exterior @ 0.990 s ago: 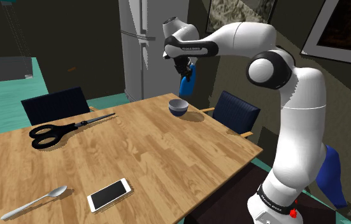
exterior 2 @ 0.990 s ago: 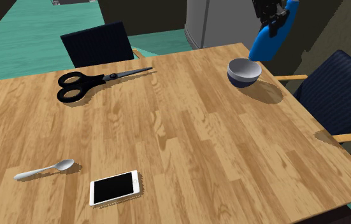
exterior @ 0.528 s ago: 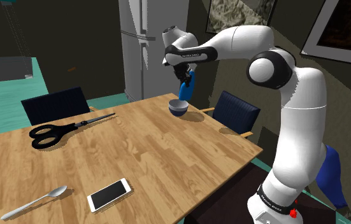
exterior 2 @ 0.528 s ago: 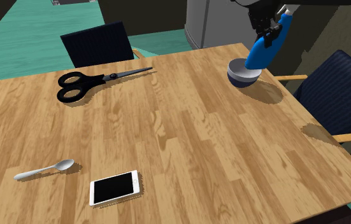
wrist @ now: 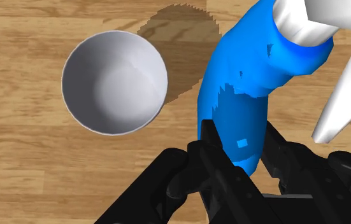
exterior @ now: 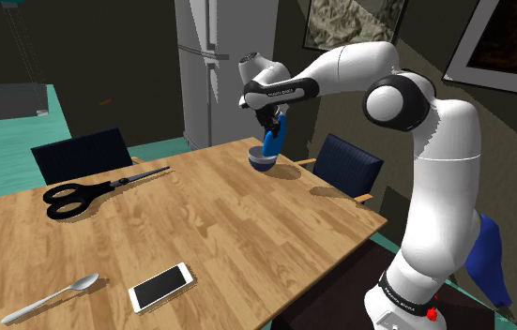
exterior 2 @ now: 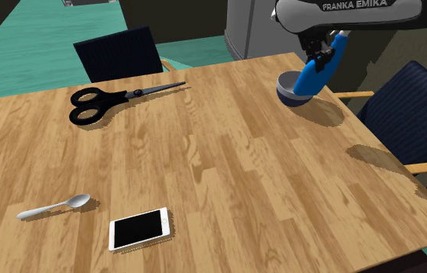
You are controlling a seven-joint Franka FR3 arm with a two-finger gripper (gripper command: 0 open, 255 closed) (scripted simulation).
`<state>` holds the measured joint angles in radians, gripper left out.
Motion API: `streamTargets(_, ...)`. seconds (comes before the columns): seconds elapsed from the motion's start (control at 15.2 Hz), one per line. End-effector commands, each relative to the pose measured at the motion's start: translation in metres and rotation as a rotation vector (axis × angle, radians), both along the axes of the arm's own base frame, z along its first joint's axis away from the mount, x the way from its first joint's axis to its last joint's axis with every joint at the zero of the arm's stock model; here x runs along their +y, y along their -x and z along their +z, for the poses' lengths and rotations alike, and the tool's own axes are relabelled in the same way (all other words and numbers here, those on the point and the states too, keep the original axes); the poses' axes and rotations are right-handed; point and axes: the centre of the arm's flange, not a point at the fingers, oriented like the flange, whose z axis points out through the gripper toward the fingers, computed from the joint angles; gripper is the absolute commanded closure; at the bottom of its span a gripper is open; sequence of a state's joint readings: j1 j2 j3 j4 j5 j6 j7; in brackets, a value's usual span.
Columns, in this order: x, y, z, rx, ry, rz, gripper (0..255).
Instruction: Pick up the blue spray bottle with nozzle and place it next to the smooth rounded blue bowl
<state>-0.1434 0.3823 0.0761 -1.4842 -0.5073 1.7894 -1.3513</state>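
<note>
Hand (exterior 2: 325,56) clamped on blue spray bottle (exterior 2: 314,72); lowered since earlier, now hanging just beside bowl (exterior 2: 286,91).

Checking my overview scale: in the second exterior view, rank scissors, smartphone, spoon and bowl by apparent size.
Largest: black-handled scissors
white black-screened smartphone and grey spoon look alike
blue rounded bowl smallest, though farthest, so unsure

The shoulder view looks from beside the stand (exterior: 336,298) down across the wooden table (exterior: 237,220), the second exterior view faces much the same way from higher and nearer, and the wrist view looks straight down, close, on the bowl (wrist: 114,83) that all three share.
</note>
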Motion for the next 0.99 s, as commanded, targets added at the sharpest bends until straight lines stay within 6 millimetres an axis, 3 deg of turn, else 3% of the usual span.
streamTargets(0.0, 0.000, 0.000, -0.011, -0.001, 0.000, 0.000, 255)
streamTargets(0.92, 0.000, 0.000, -0.085, -0.001, 0.000, 0.000, 255)
